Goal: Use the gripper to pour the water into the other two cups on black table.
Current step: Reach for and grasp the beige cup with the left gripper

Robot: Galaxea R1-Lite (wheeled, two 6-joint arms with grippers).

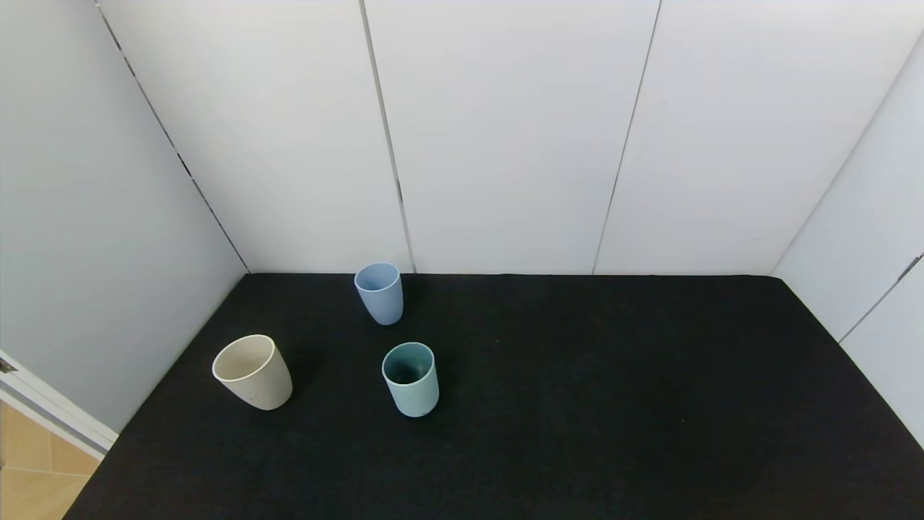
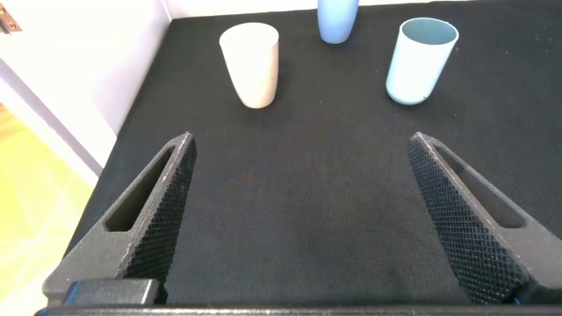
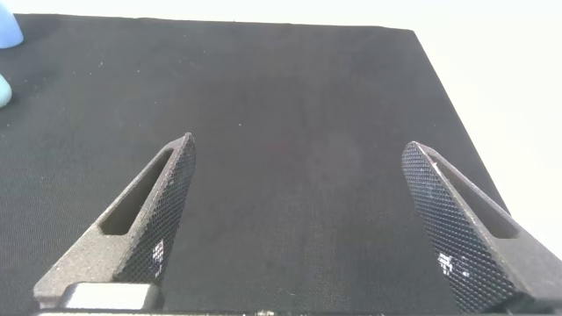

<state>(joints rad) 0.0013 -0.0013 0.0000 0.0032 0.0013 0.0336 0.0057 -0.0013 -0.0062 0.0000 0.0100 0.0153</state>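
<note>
Three upright cups stand on the left part of the black table point(image 1: 577, 404). The pale blue cup point(image 1: 380, 292) is at the back, the teal cup point(image 1: 410, 378) is nearer the front, and the beige cup point(image 1: 253, 371) is at the left. In the left wrist view the beige cup point(image 2: 250, 64), blue cup point(image 2: 337, 19) and teal cup point(image 2: 419, 61) lie ahead of my left gripper point(image 2: 300, 149), which is open and empty. My right gripper point(image 3: 299, 158) is open and empty over bare table at the right. Neither gripper shows in the head view.
White panel walls point(image 1: 505, 144) close the table at the back and both sides. A strip of wooden floor point(image 1: 36, 477) shows past the table's left front corner. In the right wrist view, slivers of the blue cup point(image 3: 9, 26) and of the teal cup point(image 3: 3, 89) show at the frame's edge.
</note>
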